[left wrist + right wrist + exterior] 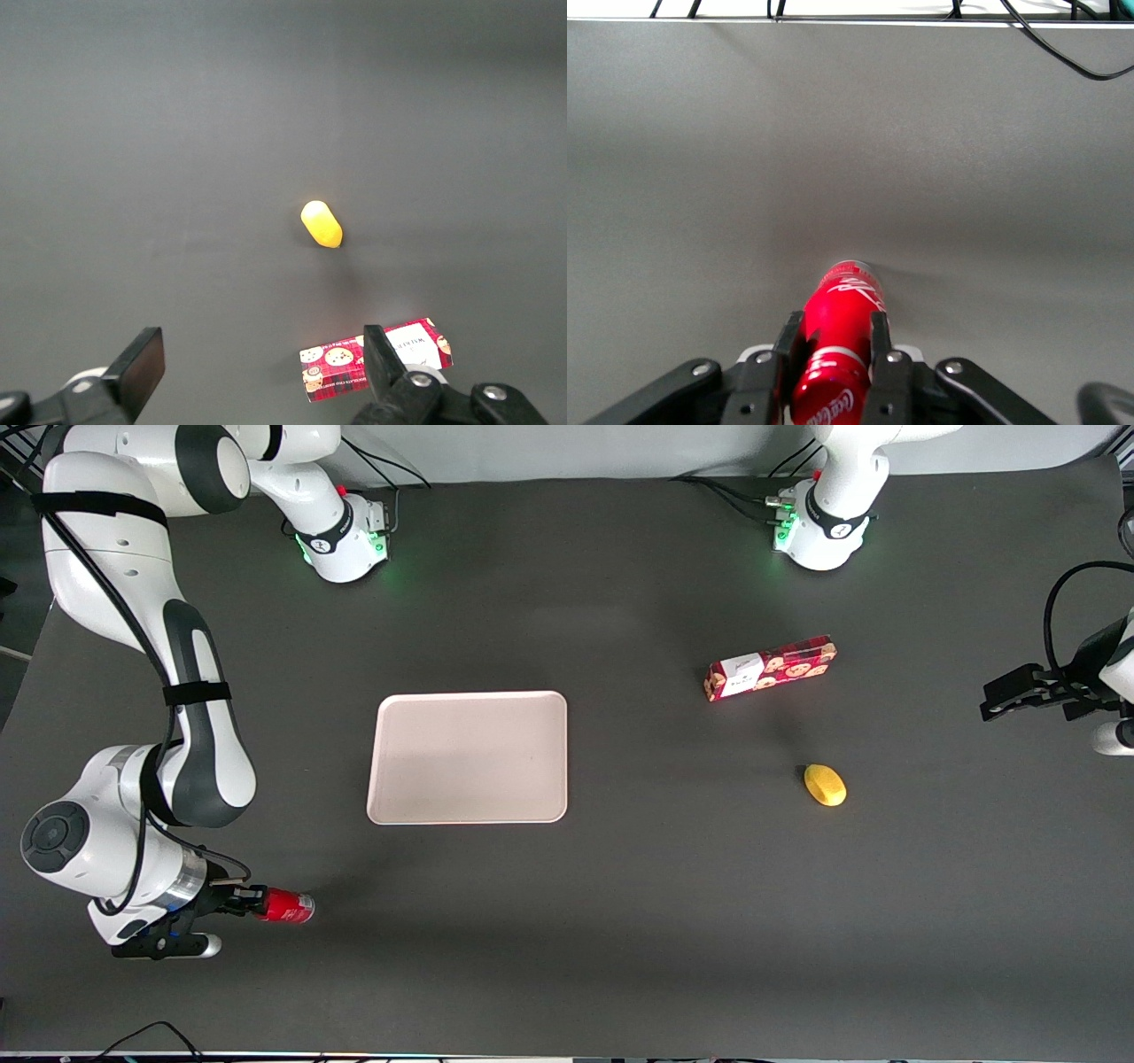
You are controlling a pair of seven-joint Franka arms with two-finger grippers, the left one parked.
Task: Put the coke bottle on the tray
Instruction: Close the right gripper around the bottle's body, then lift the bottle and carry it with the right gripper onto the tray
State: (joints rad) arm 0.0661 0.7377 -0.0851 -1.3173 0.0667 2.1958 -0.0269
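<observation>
One bent right arm, low over the table, gripper (pixel 251 902) clamped around coke bottle (pixel 285 906), well apart from tray (pixel 468 758).

Bare worktop (pixel 620 886) separates the gripper (pixel 251 902), fingers clamped on the coke bottle (pixel 285 906), from the tray (pixel 468 757). The cookie box (pixel 771 668) and lemon (pixel 825 785) lie well away from the tray, toward the parked arm's end.
</observation>
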